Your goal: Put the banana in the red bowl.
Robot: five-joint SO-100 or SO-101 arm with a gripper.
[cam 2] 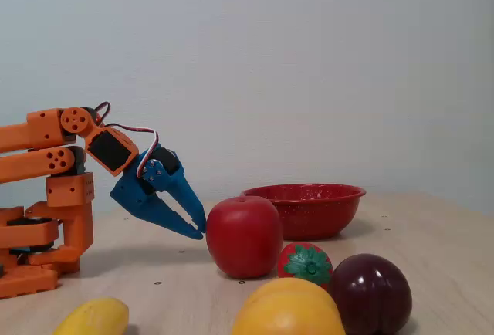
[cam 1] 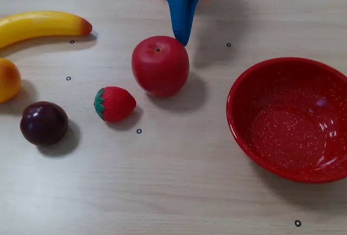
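The claw (cam 2: 197, 227) is seen nearly closed and empty at left-centre of the side fixed view, its tips just beside the apple (cam 1: 160, 65). The banana (cam 1: 40, 26) is found at the upper left of the top-down fixed view, well apart from the claw, its long axis roughly horizontal and its left end cut off. The red bowl (cam 1: 244, 91) is placed at the right, partly cropped.

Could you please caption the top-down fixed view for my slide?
Blue gripper poised behind the apple, banana far left, red bowl empty on the right.
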